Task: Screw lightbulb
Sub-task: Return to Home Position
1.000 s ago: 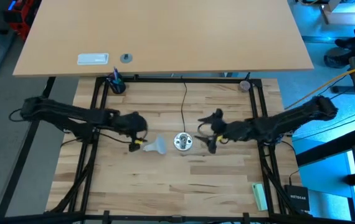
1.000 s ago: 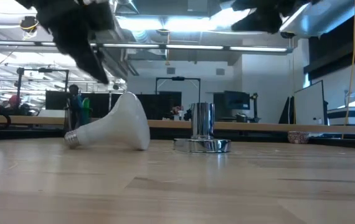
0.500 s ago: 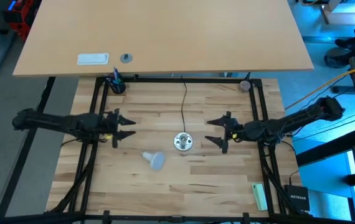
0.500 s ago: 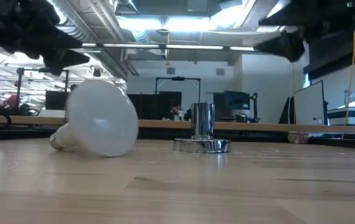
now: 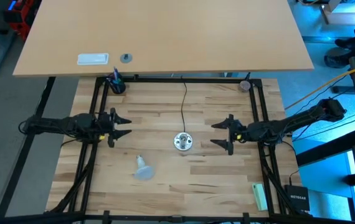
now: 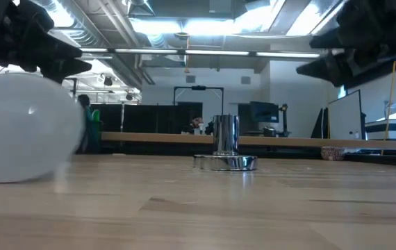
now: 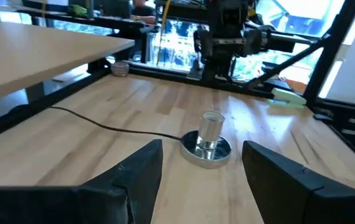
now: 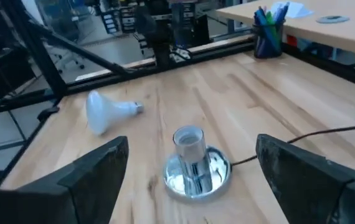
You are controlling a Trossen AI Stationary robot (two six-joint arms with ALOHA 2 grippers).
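The frosted white lightbulb lies on its side on the wooden table, near the front left, its globe toward the near edge; it also shows in the low view and the right wrist view. The shiny metal socket stands upright at the table's middle with a thin black cord running to the far edge. My left gripper is open and empty, left of the socket. My right gripper is open and empty, right of the socket.
A cup of pens stands at the far left corner of the frame. A small round object sits at the far right corner. A green block lies at the near right. A second tabletop lies beyond.
My left gripper has moved away from the lightbulb and drawn back toward the table's left edge. My right gripper has drawn back toward the right edge. The lightbulb has rolled toward the near edge and turned, its globe now nearer the front.
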